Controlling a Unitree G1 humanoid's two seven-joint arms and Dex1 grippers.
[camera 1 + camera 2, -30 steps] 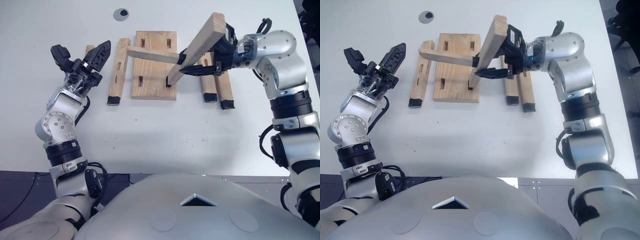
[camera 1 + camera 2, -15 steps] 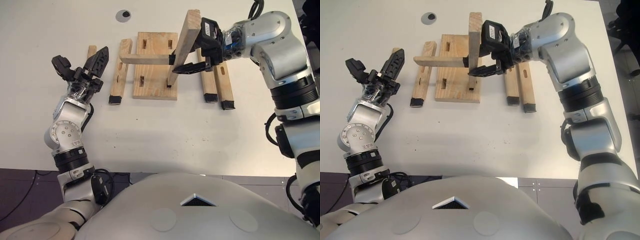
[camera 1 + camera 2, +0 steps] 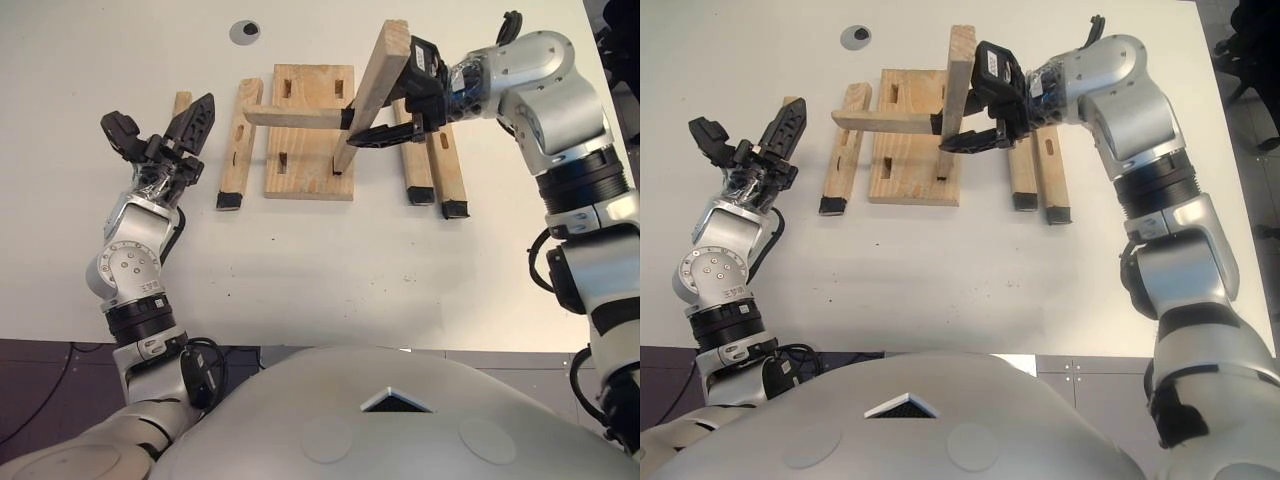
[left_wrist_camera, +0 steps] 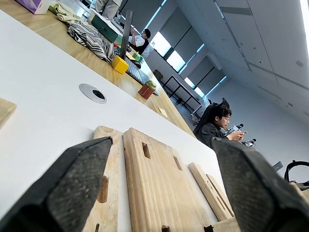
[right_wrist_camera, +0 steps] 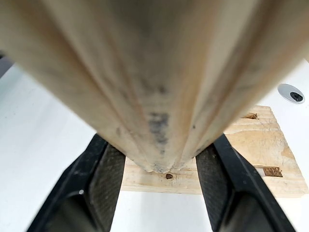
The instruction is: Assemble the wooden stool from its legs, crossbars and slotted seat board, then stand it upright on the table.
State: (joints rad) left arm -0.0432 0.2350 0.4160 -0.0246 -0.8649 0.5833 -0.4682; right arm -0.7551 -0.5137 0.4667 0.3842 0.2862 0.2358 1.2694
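The slotted seat board (image 3: 305, 150) lies flat on the white table (image 3: 320, 260). My right gripper (image 3: 358, 122) is shut on a wooden leg (image 3: 372, 90), held steeply tilted, its lower end at the board's right side. A crossbar (image 3: 292, 117) sticks out of that leg to the left, above the board. In the right wrist view the leg (image 5: 159, 72) sits between the black fingers (image 5: 104, 179). My left gripper (image 3: 160, 120) hovers open to the left of the parts. The left wrist view looks between its fingers (image 4: 77, 179) toward the board (image 4: 154, 183).
A loose leg (image 3: 240, 140) with a black foot lies left of the board, with a short wood piece (image 3: 180, 100) farther left. Two more legs (image 3: 432, 165) lie side by side to the right. A round cable hole (image 3: 243, 31) sits at the back.
My right gripper swung the leg and crossbar left and more upright over the board, then held there. The left gripper stayed open and barely shifted.
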